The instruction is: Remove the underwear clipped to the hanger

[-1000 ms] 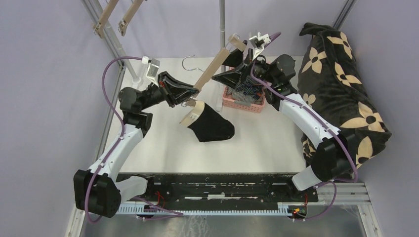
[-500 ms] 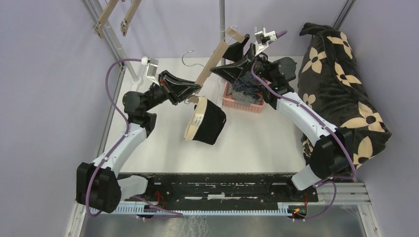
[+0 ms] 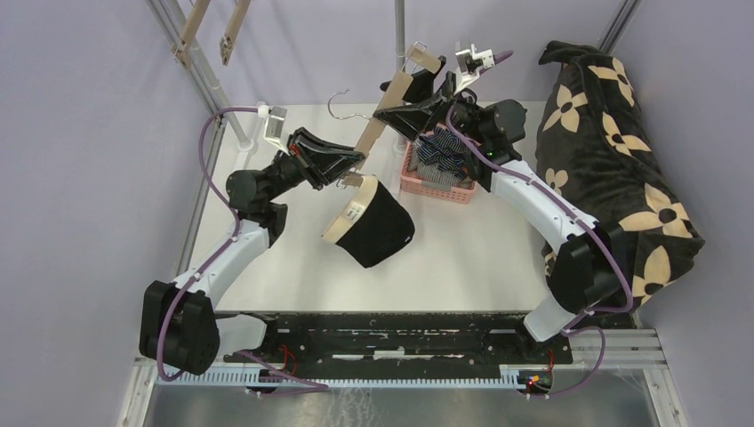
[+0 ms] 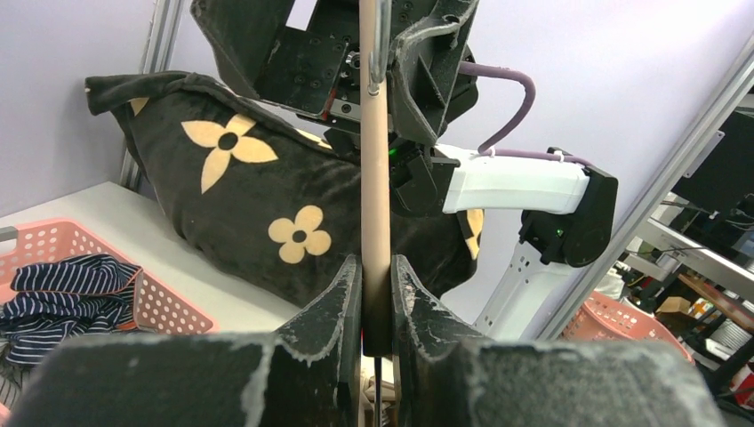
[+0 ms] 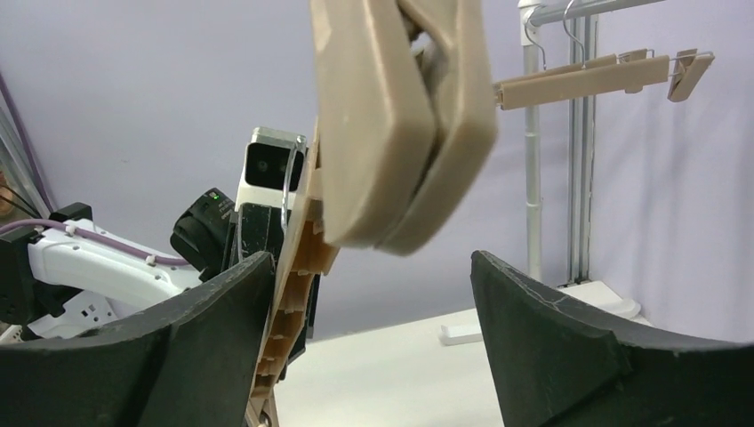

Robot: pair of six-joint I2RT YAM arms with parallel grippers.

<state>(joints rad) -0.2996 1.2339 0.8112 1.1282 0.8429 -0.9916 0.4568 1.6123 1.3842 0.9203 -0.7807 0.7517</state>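
Observation:
A wooden clip hanger (image 3: 384,111) is held tilted above the table. My left gripper (image 3: 349,165) is shut on its lower bar, seen close in the left wrist view (image 4: 375,294), where the bar (image 4: 374,160) runs straight up. The plain black underwear (image 3: 381,231) hangs from the lower clip by its tan waistband, clear of the table. My right gripper (image 3: 411,93) is open at the hanger's upper end; in the right wrist view (image 5: 369,302) the upper clip (image 5: 400,116) sits empty just above the jaws. Navy striped underwear (image 3: 445,153) lies in the pink basket (image 3: 418,185).
A large black flower-print blanket (image 3: 613,142) fills the right side and also shows in the left wrist view (image 4: 258,205). A rack post (image 3: 400,36) stands at the back. Spare hangers (image 3: 209,27) hang at the back left, and a wire hook (image 3: 336,100) is there too.
The hanger has been lifted and tilted more upright. The black underwear still hangs from the lower clip. Both grippers have risen slightly.

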